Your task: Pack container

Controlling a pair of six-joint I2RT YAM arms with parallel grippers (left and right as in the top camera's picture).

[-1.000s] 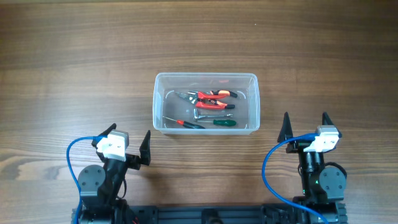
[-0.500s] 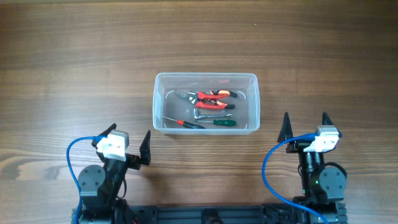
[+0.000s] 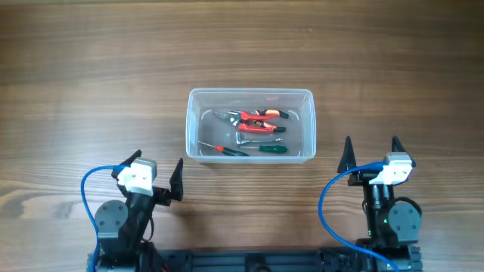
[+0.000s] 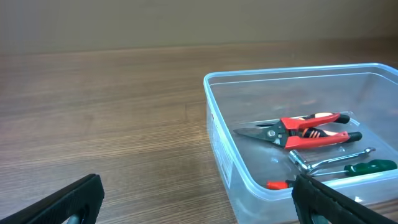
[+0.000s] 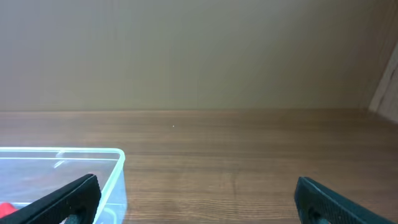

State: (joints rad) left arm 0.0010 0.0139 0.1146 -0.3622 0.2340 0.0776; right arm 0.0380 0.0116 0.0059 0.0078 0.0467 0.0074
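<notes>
Brown wood-grain table (image 3: 91,60), plain beige wall (image 5: 186,50) behind in the wrist views. Clear plastic container (image 3: 250,92) upright at table centre, ahead of the 2 arms and between them, well apart from both. On its floor, 5 hand tools: red-handled pliers (image 3: 257,117) over a second pair toward the far side, a silver wrench-like tool (image 3: 261,140) just nearer, then a green-handled screwdriver (image 3: 274,149) and a slim red-and-black tool (image 3: 227,149) along the near wall. Left gripper (image 3: 157,162) near the front-left edge, angled toward the container, jaws spread wide, nothing between them; from its wrist camera, 2 black fingers (image 4: 68,202) low in view, container and pliers beyond. Right gripper (image 3: 371,143) at front-right, pointing straight ahead, likewise released and empty-handed; only a corner of the container visible past its left finger.
</notes>
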